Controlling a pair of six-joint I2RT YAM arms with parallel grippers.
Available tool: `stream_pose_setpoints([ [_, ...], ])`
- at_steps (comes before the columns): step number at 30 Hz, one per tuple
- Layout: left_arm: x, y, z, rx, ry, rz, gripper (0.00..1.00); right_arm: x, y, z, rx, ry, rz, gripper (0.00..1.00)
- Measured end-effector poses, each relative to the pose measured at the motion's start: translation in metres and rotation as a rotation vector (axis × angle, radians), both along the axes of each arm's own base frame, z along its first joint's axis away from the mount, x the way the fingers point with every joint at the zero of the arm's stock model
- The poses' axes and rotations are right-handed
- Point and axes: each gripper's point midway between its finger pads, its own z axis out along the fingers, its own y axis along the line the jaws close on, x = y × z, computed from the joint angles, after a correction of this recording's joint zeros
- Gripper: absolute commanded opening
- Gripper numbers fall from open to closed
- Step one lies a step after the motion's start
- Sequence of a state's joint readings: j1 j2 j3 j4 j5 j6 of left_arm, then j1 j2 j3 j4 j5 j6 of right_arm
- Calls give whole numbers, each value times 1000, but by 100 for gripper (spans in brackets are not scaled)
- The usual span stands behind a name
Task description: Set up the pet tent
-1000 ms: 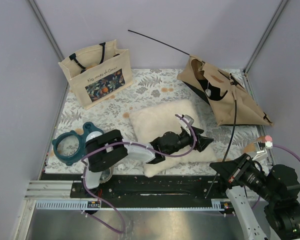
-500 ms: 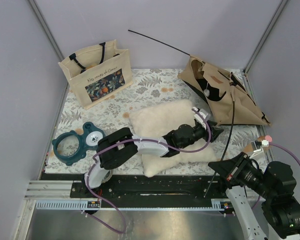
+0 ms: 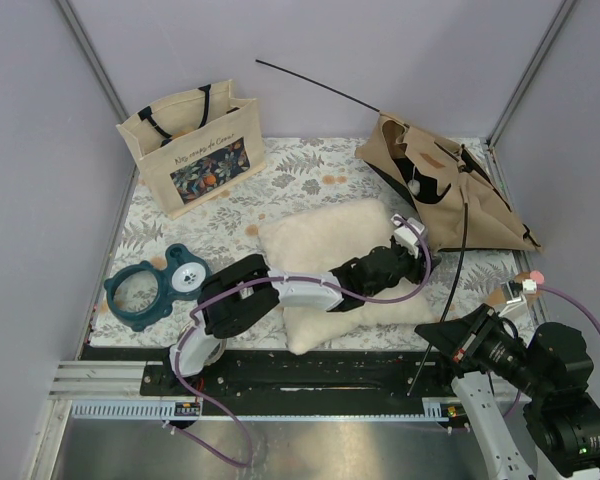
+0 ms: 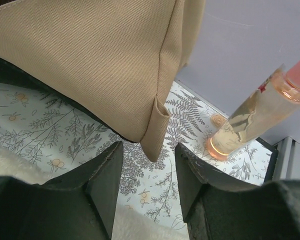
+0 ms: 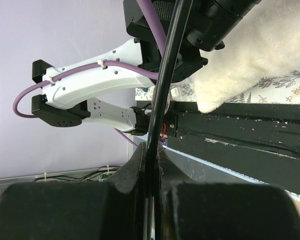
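The pet tent (image 3: 450, 195) lies collapsed at the back right, tan fabric with a small white pompom (image 3: 414, 184). One thin black pole (image 3: 315, 85) sticks up and back from it. A second black pole (image 3: 463, 250) runs from the tent down to my right gripper (image 3: 442, 337). In the right wrist view that gripper (image 5: 151, 150) is shut on this pole (image 5: 170, 50). My left gripper (image 3: 420, 246) reaches across the pillow to the tent's near corner. It stands open (image 4: 149, 150), with a tan corner of the tent (image 4: 156, 135) hanging just ahead of the gap, untouched.
A fluffy cream pillow (image 3: 325, 250) lies mid-mat under the left arm. A beige tote bag (image 3: 192, 145) stands at the back left. A teal ring-shaped object (image 3: 148, 288) sits at the front left. A pink-capped tube (image 3: 517, 289) lies near the right edge, beside the tent corner (image 4: 250, 117).
The left arm has stretched right over the pillow to the tent's near corner, and its jaws have narrowed. The right gripper keeps its hold on the pole, almost unmoved.
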State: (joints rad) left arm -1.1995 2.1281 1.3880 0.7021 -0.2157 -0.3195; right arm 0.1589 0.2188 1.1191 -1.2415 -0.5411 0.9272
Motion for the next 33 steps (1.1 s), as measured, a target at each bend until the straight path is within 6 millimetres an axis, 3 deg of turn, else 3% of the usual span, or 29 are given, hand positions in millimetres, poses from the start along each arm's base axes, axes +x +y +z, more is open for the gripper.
stream_pose_setpoints([
  [9,10,-7,-1,5,-1,31,37,0,0,1,5,1,-1,0],
  [13,13,-8,-3,7,0,37,19,0,0,1,5,1,-1,0],
  [16,16,-6,-5,14,3,43,0,0,0,1,5,1,0,0],
  [25,16,0,-11,9,-4,44,0,1,0,-5,1,8,-1,0],
  [30,6,23,-26,49,14,39,0,2,0,-22,-20,25,6,0],
  [33,-1,42,-18,49,16,40,0,4,0,-35,-38,35,12,0],
])
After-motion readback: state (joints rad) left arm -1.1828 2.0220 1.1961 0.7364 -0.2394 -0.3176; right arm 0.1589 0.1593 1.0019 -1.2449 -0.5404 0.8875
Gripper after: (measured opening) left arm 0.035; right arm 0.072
